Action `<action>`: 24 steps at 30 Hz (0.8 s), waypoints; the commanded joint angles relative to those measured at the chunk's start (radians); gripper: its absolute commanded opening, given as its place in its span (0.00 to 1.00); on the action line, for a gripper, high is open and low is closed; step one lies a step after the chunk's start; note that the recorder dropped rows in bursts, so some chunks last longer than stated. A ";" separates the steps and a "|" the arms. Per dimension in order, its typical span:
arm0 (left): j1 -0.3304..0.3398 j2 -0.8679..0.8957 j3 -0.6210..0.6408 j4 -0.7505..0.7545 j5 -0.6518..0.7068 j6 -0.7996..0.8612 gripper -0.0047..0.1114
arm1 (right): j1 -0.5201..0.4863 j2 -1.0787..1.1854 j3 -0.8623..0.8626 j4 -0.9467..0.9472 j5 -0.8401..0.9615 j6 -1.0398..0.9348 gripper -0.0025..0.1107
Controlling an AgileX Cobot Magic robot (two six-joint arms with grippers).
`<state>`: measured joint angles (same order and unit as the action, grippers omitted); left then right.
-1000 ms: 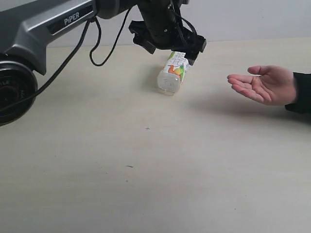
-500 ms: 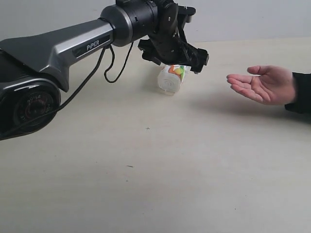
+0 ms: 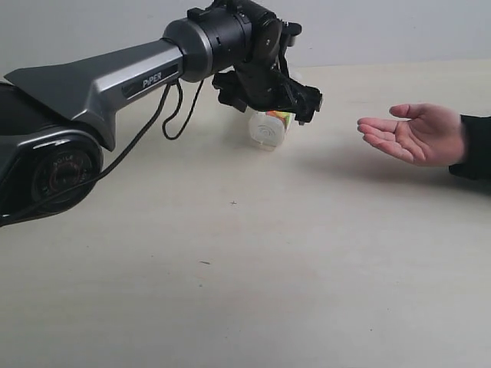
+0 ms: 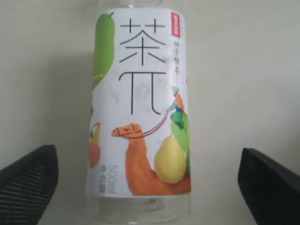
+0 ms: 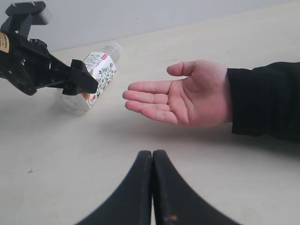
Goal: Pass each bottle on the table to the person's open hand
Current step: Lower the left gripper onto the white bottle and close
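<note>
A clear plastic bottle (image 3: pixel 268 129) with a white label showing a camel and fruit lies on its side on the pale beige table (image 3: pixel 245 268). My left gripper (image 3: pixel 270 103) hovers just over it, open, with one finger (image 4: pixel 28 185) on each side of the bottle (image 4: pixel 139 117) and clear of it. A person's open hand (image 3: pixel 418 134) is held palm up to the right of the bottle. My right gripper (image 5: pixel 153 157) is shut with nothing in it, well away from the hand (image 5: pixel 183 96). The bottle (image 5: pixel 93 77) and left gripper (image 5: pixel 61 77) also show in the right wrist view.
The left arm (image 3: pixel 115 73) reaches in from the left over the table with a looping black cable (image 3: pixel 173 115). A dark sleeve (image 3: pixel 474 146) covers the person's forearm at the right edge. Bare tabletop spreads in front.
The left arm has swung in and come down over the bottle, so its open fingers now straddle it. Bottle and hand have stayed put.
</note>
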<state>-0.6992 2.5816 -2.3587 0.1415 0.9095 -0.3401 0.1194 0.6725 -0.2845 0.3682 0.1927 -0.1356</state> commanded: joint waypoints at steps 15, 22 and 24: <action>0.001 0.059 -0.005 0.016 -0.068 -0.061 0.91 | -0.005 -0.008 0.005 0.022 0.008 0.005 0.02; 0.001 0.071 -0.005 0.021 -0.076 -0.061 0.55 | -0.005 -0.008 0.005 0.022 0.013 0.006 0.02; 0.001 0.071 -0.005 0.021 -0.074 -0.061 0.29 | -0.005 -0.008 0.005 0.022 0.013 0.006 0.02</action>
<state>-0.6992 2.6587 -2.3587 0.1521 0.8418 -0.3935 0.1194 0.6725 -0.2845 0.3890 0.2106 -0.1276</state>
